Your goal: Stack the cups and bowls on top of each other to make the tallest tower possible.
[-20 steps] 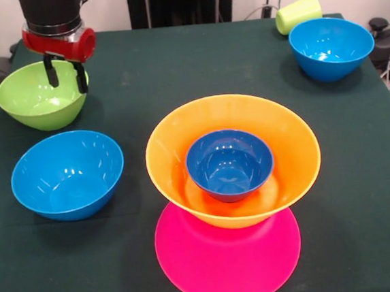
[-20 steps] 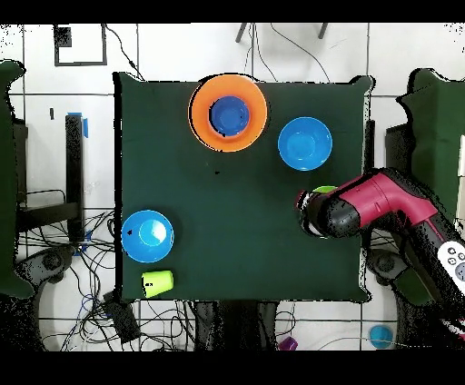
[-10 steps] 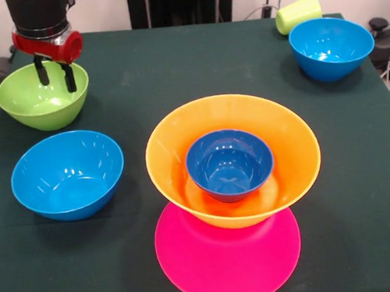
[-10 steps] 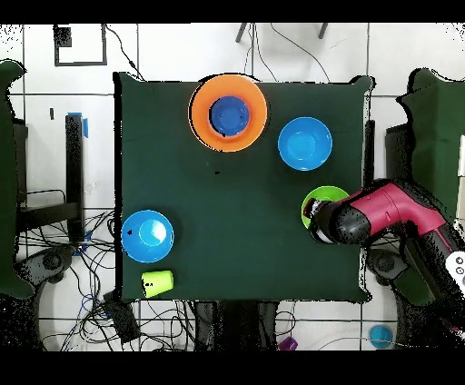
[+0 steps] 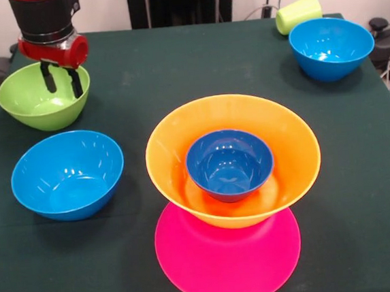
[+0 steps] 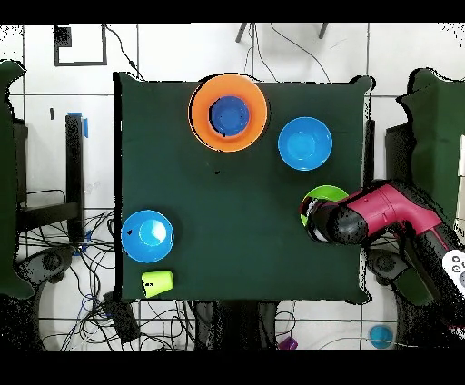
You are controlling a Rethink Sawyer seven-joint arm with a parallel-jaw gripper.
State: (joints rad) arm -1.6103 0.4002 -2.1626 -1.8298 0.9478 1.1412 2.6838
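Note:
My gripper point(image 5: 62, 84) hangs open over the right part of the green bowl point(image 5: 33, 102) at the table's far left; nothing shows between its fingers. Whether a finger touches the rim I cannot tell. The tower stands near the front: the pink bowl point(image 5: 228, 256) lies upside down, the orange bowl point(image 5: 291, 151) sits on it, and the small dark-blue bowl point(image 5: 229, 163) rests inside. One blue bowl point(image 5: 68, 174) sits in front of the green one, another point(image 5: 331, 46) at the far right. A yellow-green cup point(image 5: 298, 14) lies on its side behind it.
In the overhead view the red arm point(image 6: 372, 213) comes in from the right and covers part of the green bowl point(image 6: 324, 194). The orange bowl point(image 6: 202, 113) sits at the cloth's top edge, the cup point(image 6: 157, 282) near the bottom left corner. Cables lie beyond the table.
The gripper swung from the green bowl's right edge further over the bowl, then came back a little and dropped lower. It stayed open. The bowls and cup have not moved.

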